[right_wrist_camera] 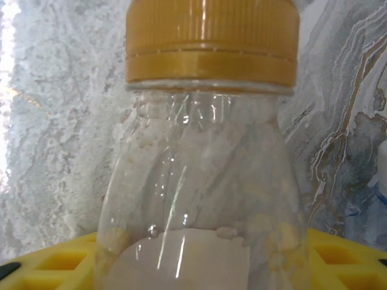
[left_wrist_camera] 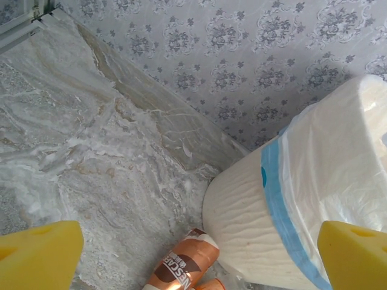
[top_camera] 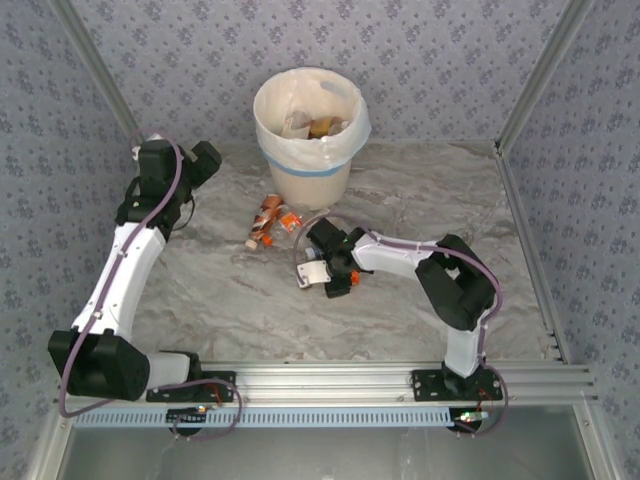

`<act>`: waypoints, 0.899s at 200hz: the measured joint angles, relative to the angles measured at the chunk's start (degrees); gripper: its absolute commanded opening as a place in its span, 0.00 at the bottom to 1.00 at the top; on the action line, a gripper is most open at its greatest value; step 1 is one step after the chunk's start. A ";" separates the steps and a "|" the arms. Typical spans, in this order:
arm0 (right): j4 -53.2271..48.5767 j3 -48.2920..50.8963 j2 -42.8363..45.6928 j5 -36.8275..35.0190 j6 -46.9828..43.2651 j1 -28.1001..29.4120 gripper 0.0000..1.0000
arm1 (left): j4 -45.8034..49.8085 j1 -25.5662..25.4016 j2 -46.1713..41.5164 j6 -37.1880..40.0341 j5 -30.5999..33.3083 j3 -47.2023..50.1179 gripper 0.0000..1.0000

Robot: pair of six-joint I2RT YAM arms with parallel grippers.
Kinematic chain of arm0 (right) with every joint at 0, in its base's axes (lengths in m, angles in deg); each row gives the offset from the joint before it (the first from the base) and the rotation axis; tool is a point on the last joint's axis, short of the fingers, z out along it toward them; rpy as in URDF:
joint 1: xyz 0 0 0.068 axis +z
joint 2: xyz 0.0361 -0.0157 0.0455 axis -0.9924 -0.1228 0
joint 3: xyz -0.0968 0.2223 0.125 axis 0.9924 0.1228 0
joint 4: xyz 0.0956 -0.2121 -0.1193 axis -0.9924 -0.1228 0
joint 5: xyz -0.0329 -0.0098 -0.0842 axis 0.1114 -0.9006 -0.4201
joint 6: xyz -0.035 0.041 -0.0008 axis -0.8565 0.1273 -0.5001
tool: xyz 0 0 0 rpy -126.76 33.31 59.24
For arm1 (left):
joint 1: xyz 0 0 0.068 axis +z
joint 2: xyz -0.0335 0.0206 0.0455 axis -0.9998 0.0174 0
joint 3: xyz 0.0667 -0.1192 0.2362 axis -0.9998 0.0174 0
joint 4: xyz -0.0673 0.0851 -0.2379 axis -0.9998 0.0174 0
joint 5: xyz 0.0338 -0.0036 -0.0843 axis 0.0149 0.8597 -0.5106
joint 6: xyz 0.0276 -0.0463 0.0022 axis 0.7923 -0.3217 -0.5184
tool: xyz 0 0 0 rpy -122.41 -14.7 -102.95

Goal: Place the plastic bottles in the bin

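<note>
Your left fingers (left_wrist_camera: pixel 36 257) stand wide beside the bin (left_wrist_camera: pixel 254 223). Your right fingers (right_wrist_camera: pixel 347 257) flank a yellow-capped bottle (right_wrist_camera: pixel 199 181) near it; grip unclear.

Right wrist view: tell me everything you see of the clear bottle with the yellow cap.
The clear plastic bottle with the yellow ribbed screw cap is thin-walled and see-through, seemingly empty, with small droplets or specks on its wall. The cap is on, a ring below it. A white label covers its lower body. It sits between the yellow fingers of the right gripper, cap pointing away from them, marbled table behind. Whether the fingers press it is unclear.
</note>
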 measured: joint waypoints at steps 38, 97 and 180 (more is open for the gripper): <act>0.22 1.33 2.95 1.09 1.53 0.00 0.49 | 0.22 1.29 0.00 -0.04 -0.20 1.01 0.99; 2.27 1.86 10.88 5.09 4.48 -0.09 0.43 | 0.85 2.67 0.04 -0.44 -1.44 2.03 0.99; 4.44 0.15 20.17 19.26 14.97 -8.55 0.42 | 2.43 4.31 0.13 -0.44 -2.16 5.35 0.99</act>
